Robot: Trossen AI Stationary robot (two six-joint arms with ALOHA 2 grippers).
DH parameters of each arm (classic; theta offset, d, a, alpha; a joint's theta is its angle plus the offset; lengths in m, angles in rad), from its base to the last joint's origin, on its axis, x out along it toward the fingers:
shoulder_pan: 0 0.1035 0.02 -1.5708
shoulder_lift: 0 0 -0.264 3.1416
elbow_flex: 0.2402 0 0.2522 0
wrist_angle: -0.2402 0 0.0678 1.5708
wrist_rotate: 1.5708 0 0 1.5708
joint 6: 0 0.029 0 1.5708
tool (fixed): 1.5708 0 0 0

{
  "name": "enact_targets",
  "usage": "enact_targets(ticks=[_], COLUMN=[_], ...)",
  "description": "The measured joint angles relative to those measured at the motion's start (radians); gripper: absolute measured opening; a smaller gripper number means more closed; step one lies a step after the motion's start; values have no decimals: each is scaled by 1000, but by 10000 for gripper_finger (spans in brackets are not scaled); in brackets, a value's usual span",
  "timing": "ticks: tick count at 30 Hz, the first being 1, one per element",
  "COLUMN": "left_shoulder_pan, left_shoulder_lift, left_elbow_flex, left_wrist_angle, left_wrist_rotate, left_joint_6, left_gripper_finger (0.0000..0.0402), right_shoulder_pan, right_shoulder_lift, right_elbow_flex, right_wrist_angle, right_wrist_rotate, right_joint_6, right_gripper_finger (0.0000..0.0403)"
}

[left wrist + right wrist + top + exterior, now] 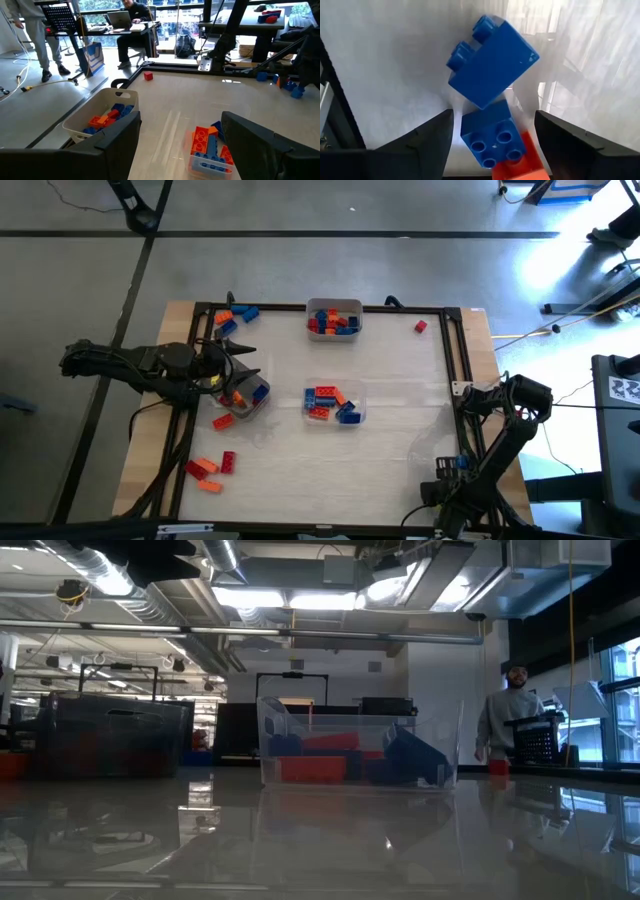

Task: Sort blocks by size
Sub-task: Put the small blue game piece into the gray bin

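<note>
Blocks [325,398] fill three trays, with loose ones along the table's [400,420] left edge. Left gripper [180,122], released, hangs over the left tray [262,392]. Right gripper [494,120], released, straddles blue blocks [492,62] near the right edge.

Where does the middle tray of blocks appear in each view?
High view: middle tray at the table's centre.
Low view: centre, straight ahead.
Left wrist view: close in front, low in the picture.
Right wrist view: not recognisable, only blocks close up.
Shared landmark: lone red block.
</note>
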Motion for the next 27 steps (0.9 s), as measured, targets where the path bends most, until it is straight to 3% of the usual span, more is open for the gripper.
enact_targets(ticks=[5, 13, 27], left_shoulder_pan=[0, 0, 0], left_shoulder_lift=[0, 0, 0], left_elbow_flex=[0, 0, 0], left_wrist_angle=[-2, -9, -8], left_wrist_rotate=[0, 0, 0], left_joint_6=[2, 5, 2], left_gripper_finger=[265, 265, 265], right_shoulder_pan=[0, -44, -242], right_shoulder_lift=[1, 3, 4], right_elbow_flex=[0, -1, 0], right_wrist_angle=[4, -37, -96], right_wrist_rotate=[2, 15, 12], right_joint_6=[10, 7, -39], right_gripper_finger=[247, 137, 147])
